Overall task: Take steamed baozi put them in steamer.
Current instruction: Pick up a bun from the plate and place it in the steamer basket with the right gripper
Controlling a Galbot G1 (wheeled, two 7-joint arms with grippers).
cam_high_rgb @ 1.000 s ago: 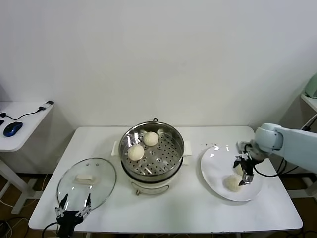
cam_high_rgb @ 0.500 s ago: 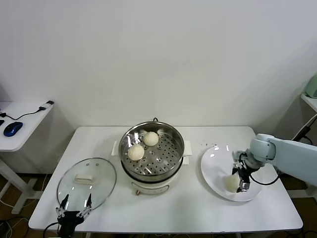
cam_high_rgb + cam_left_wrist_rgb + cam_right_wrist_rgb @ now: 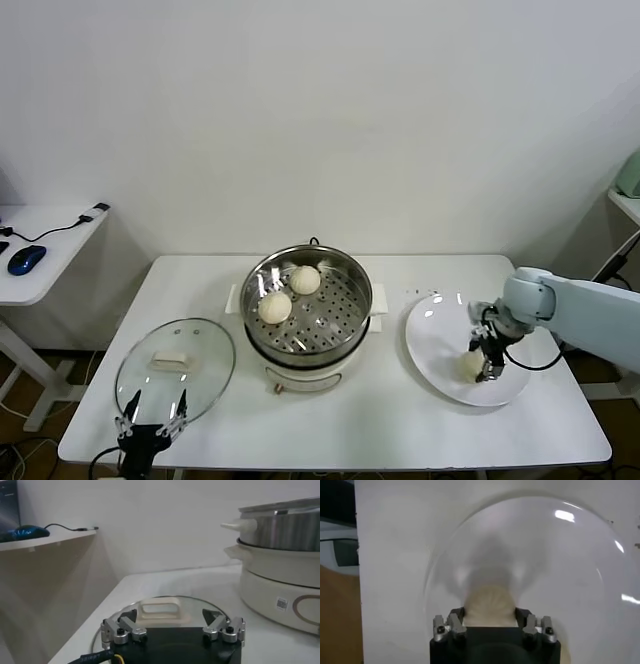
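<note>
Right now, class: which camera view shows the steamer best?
The head view: the whole steamer, with two baozi on its perforated tray. The left wrist view shows only its side wall; the right wrist view shows none of it.

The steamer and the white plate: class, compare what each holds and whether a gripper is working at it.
The steamer holds two baozi on its perforated tray; two baozi are on the white plate too. No gripper is at the steamer, while the right gripper is down over the plate with its fingers around one baozi. The steamer is a deep steel pot; the plate is flat. Both are round and stand on the white table.
</note>
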